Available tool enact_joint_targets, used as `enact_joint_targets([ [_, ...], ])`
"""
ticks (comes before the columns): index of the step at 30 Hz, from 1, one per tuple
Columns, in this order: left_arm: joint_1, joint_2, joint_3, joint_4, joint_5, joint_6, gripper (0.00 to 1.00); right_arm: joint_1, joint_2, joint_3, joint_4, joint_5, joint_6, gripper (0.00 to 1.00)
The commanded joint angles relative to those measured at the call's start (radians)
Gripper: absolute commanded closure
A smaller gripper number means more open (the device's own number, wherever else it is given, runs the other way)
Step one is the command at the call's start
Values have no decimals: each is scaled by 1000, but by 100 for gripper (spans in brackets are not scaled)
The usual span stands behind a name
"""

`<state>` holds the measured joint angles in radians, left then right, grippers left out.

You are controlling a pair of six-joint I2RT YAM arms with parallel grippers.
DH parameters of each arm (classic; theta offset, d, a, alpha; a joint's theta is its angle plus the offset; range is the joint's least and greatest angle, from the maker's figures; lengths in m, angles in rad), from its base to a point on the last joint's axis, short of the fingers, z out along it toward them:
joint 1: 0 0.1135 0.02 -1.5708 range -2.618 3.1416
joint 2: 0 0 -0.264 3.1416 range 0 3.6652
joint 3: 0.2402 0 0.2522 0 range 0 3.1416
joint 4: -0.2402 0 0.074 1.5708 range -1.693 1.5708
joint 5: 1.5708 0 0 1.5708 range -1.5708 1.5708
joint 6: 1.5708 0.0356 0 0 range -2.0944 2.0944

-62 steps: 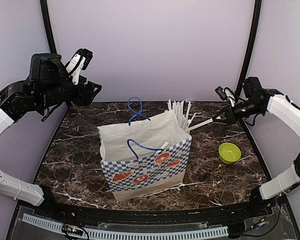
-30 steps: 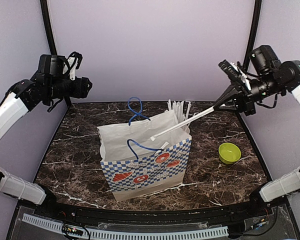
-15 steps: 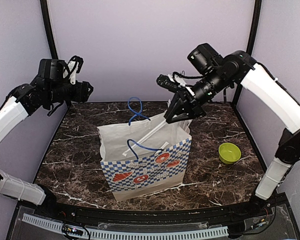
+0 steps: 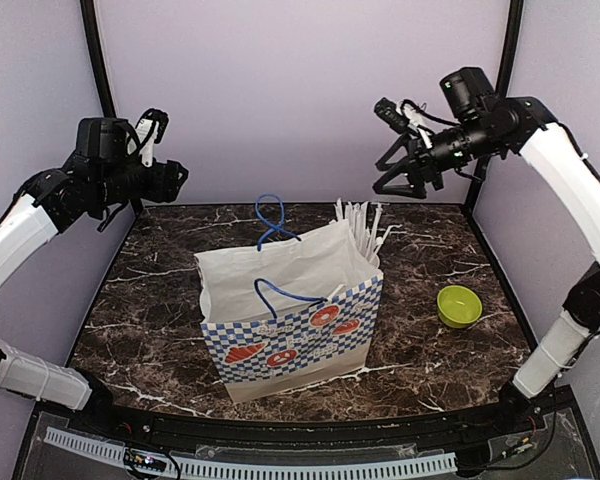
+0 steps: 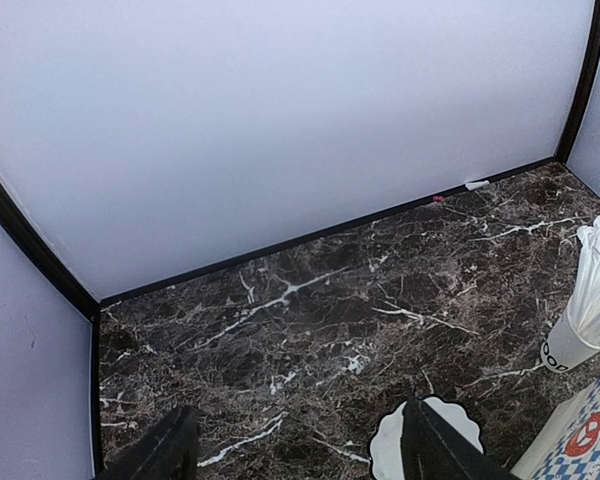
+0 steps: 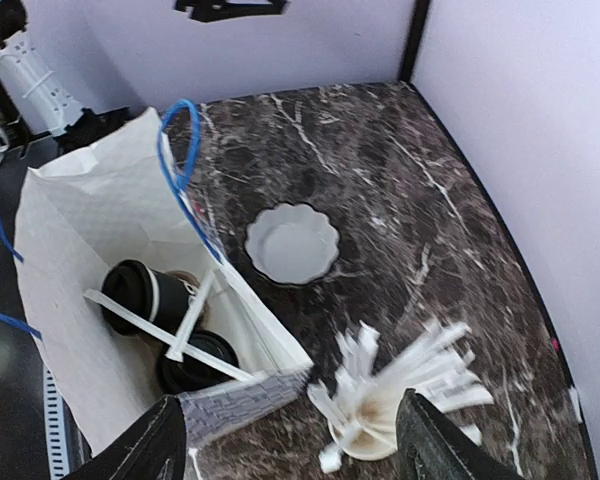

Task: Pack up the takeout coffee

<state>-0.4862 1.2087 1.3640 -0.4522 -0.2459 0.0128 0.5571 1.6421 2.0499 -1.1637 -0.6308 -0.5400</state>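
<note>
- Black fingers of R gripper are spread wide w/ nothing between, high over back of table.
- L gripper is also spread, empty, high at back left.
- Two lidded cups stand side by side inside bag.
- Two straws lie across them.

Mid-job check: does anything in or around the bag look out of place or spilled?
Nothing spilled. Two loose straws lie crossed over the two lidded black cups inside the paper bag rather than standing. By the back wall, a small white scrap and a pink speck lie on the table.
</note>
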Motion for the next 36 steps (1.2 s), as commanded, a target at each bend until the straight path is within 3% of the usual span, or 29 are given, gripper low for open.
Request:
enact_joint_targets([
  [1, 6, -40, -29, 60, -15, 41, 28, -174, -155, -185, 181, -17, 76, 23],
  [7, 8, -48, -64, 103, -18, 55, 27, -383, -325, -522, 467, 42, 218, 2],
  [13, 12, -53, -111, 181, -23, 68, 26, -676, -417, -801, 813, 42, 503, 1],
  [18, 12, -56, -155, 240, -24, 67, 25, -698, -527, -1010, 1056, 264, 618, 1],
  [22, 14, -67, -179, 264, -26, 71, 24, -698, -547, -995, 1020, 325, 624, 1],
  [31, 14, -86, -61, 166, -25, 45, 22, -698, -554, -753, 835, 282, 607, 2],
  [36, 14, -100, -49, 154, -39, 50, 20, -698, -556, -760, 830, 206, 592, 1],
])
